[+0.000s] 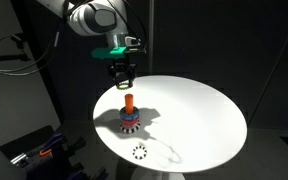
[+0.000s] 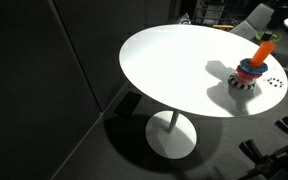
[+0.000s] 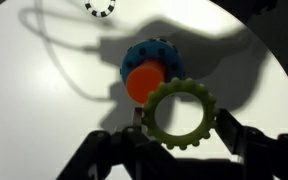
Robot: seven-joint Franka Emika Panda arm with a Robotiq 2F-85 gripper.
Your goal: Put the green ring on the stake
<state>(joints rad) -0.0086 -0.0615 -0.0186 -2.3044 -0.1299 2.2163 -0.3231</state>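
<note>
My gripper (image 1: 121, 72) hangs above and a little behind the stake, and it is shut on the green ring (image 1: 122, 85). In the wrist view the gripper (image 3: 181, 130) has a finger on each side of the toothed green ring (image 3: 156, 118), which is held flat. The stake's orange peg (image 3: 142, 82) lies just beside the ring's upper left edge, not inside the hole. The stake (image 1: 129, 104) stands upright on its base of blue, red and checkered rings (image 1: 129, 122). It also shows at the right edge of an exterior view (image 2: 264, 50), where the gripper's fingers are in frame just above it.
The stake stands on a round white table (image 1: 204, 110), also seen in the other exterior view (image 2: 174, 60). A black-and-white dotted ring (image 1: 140, 152) lies flat near the table's front edge, close to the stake; it shows again in the wrist view (image 3: 100, 7). The surroundings are dark.
</note>
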